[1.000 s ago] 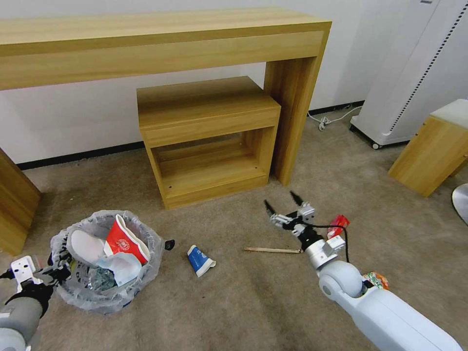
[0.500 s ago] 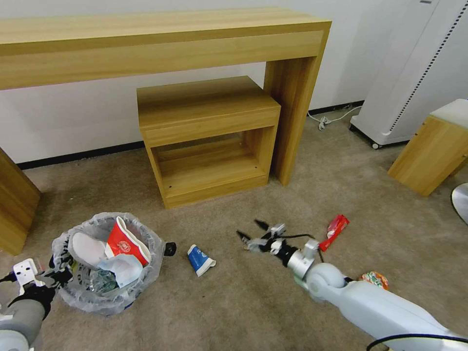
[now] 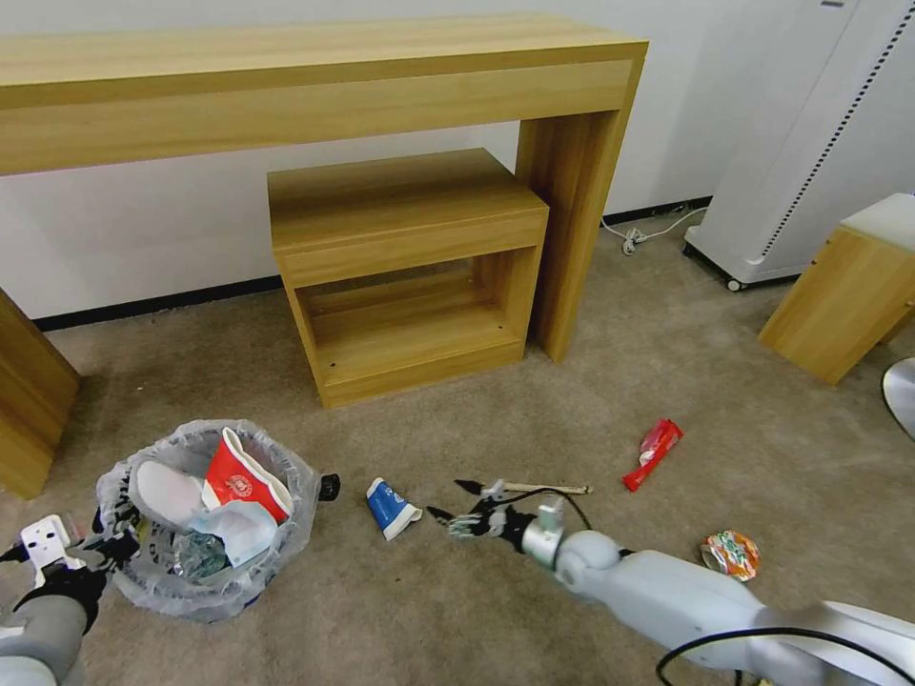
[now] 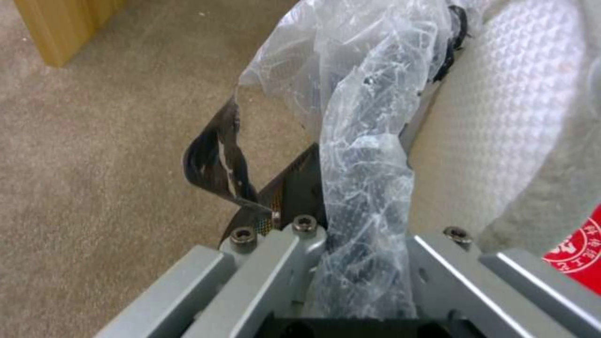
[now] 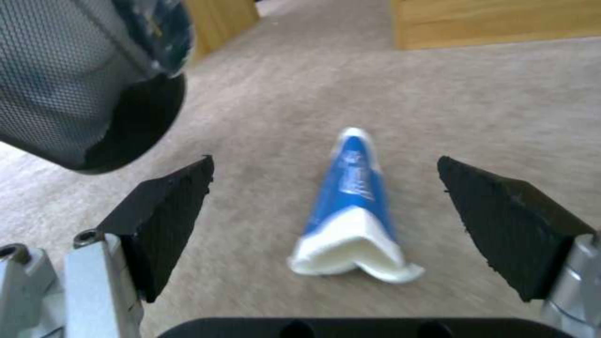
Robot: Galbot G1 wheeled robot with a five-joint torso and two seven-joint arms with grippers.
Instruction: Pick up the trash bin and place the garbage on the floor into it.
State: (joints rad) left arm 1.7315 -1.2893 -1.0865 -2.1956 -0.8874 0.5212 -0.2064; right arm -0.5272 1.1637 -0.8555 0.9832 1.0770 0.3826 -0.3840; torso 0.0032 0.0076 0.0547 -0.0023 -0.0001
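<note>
Gripping the bagged rim of the trash bin held off the floor, left gripper clamped on it near the wooden desk leg. Hovering low, right gripper spread wide toward crushed blue cup, clear between them; wooden stick just behind the arm, red wrapper and can well apart.

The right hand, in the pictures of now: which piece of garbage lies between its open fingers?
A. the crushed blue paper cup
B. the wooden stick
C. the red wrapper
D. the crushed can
A. In the right wrist view, the crushed blue paper cup lies on the floor between the two spread fingers of the right hand, which has not closed on it.
</note>
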